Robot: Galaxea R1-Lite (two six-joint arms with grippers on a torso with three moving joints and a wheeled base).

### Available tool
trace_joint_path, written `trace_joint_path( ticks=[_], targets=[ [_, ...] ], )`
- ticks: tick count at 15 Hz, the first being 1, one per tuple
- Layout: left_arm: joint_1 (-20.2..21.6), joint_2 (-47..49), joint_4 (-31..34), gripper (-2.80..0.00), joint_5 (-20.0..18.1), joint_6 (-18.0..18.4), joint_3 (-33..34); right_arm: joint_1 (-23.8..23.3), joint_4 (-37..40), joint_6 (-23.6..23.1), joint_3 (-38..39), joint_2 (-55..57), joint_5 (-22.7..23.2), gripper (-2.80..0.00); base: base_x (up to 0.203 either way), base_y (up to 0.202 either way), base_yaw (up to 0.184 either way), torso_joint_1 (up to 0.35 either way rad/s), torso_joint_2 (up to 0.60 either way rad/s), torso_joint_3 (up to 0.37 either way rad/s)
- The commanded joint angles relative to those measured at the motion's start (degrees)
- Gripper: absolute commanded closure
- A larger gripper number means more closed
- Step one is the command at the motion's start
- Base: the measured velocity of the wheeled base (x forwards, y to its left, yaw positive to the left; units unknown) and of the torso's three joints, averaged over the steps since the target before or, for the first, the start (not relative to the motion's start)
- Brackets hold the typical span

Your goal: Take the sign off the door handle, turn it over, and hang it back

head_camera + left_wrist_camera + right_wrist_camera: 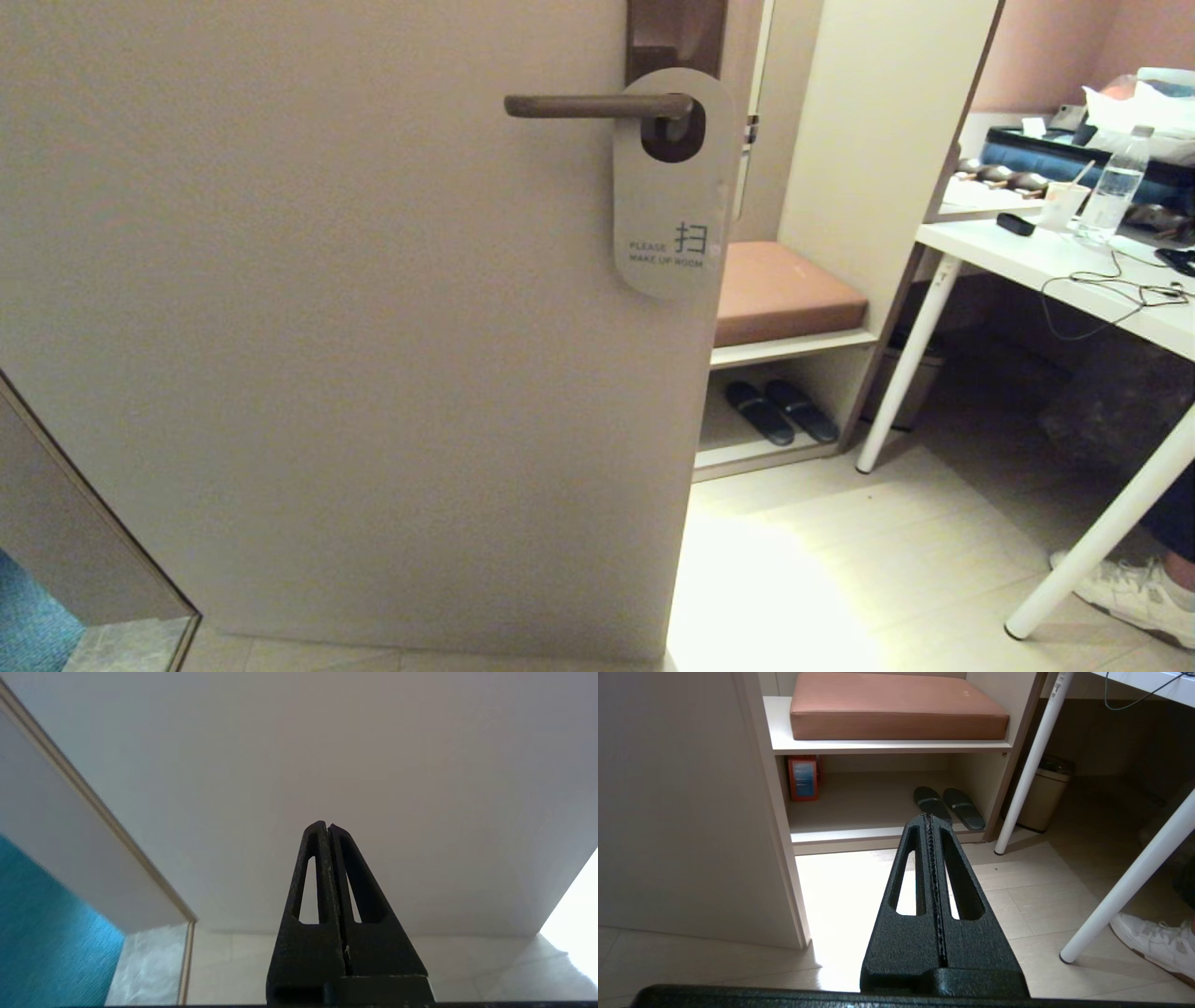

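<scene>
The sign (670,201) hangs by its oval hole on the door handle (588,105), a dark bronze lever on a brown backplate (674,33). Its pale face reads "PLEASE MAKE UP ROOM" and faces me. Neither arm shows in the head view. My left gripper (325,826) is shut and empty, low down and pointing at the plain door face (327,756). My right gripper (928,816) is shut and empty, low above the floor, pointing towards the shelf unit past the door's edge. The sign and handle are out of both wrist views.
The pale door (355,327) fills the left. A shelf unit holds a brown cushion (784,291) and black slippers (780,411). A white table (1055,261) with a bottle and cables stands right, a person's white shoe (1130,593) beneath. A bin (1043,794) stands by a table leg.
</scene>
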Motion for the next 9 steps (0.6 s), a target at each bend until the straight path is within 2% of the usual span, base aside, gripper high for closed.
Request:
trace_joint_path(
  ticks=[1, 4, 7, 9],
  targets=[
    [-0.2, -3.5, 0.7, 0.0, -1.3, 0.1, 0.0, 0.0, 0.0, 0.0, 0.0, 0.0, 0.0, 0.0, 0.0, 0.0, 0.0, 0.0, 0.0, 0.0],
    [-0.4, -10.2, 6.1, 0.0, -6.1, -0.3, 0.0, 0.0, 0.0, 0.0, 0.0, 0.0, 0.0, 0.0, 0.0, 0.0, 0.0, 0.0, 0.0, 0.0],
    [-0.6, -11.1, 7.1, 0.0, -5.8, -5.5, 0.0, 0.0, 0.0, 0.0, 0.0, 0.0, 0.0, 0.0, 0.0, 0.0, 0.0, 0.0, 0.0, 0.0],
    [-0.6, -11.1, 7.2, 0.0, -5.8, -5.3, 0.0, 0.0, 0.0, 0.0, 0.0, 0.0, 0.0, 0.0, 0.0, 0.0, 0.0, 0.0, 0.0, 0.0]
  ],
)
